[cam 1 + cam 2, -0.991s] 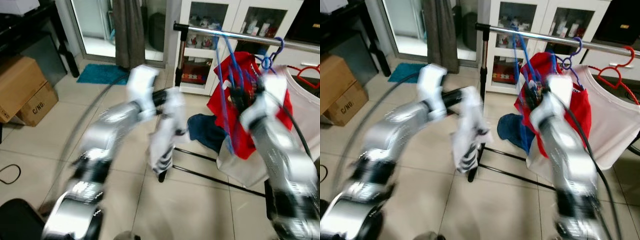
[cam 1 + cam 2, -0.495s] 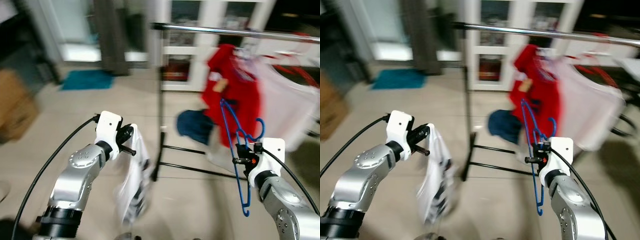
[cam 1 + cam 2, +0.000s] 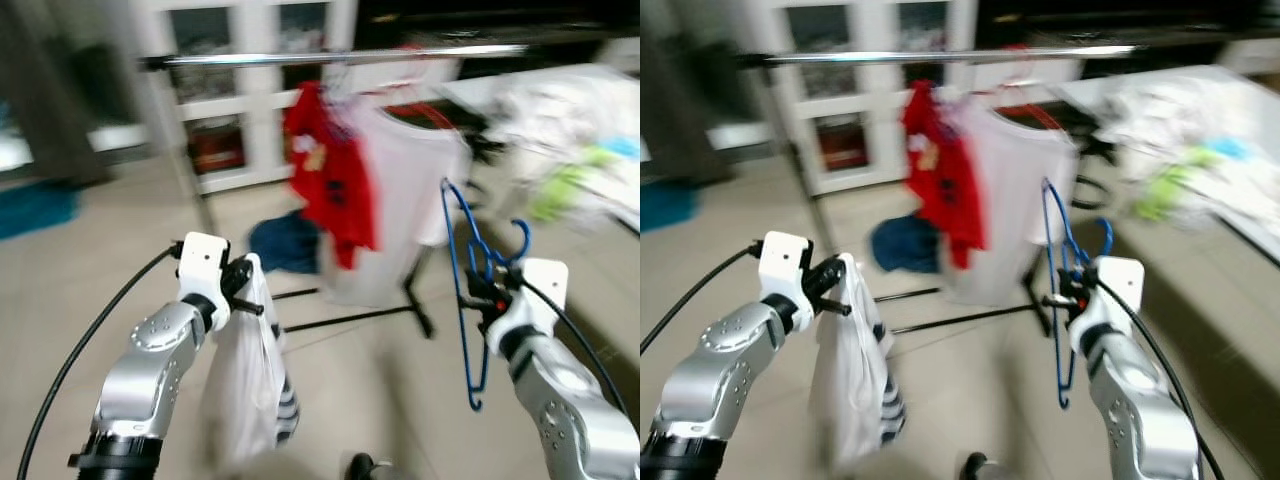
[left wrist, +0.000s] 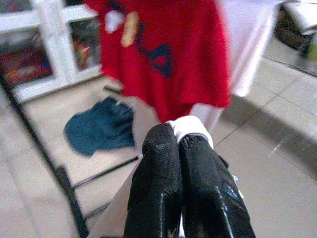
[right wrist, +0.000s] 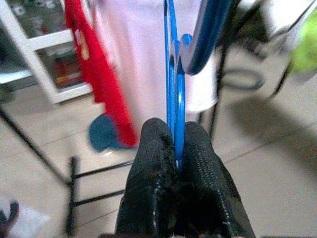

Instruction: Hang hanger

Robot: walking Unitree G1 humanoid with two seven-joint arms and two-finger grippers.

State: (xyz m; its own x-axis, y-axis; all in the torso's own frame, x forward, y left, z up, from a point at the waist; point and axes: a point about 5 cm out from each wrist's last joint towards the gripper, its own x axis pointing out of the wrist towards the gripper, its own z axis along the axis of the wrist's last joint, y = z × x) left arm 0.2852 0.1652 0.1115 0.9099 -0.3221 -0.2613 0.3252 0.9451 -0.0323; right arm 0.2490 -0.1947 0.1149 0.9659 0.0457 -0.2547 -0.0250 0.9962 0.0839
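Carrying stage: right gripper (image 3: 487, 300) clenched on the blue hanger (image 3: 463, 290) at 3 o'clock, left gripper (image 3: 243, 278) pinching a white garment (image 3: 245, 375). The table with clothes, at 2 o'clock, must likely be approached next.

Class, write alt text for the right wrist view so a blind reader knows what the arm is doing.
The right hand is shut on a blue hanger, seen along its two black fingers. Beyond hang a red shirt and a white shirt, with a dark blue cloth on the tiled floor.
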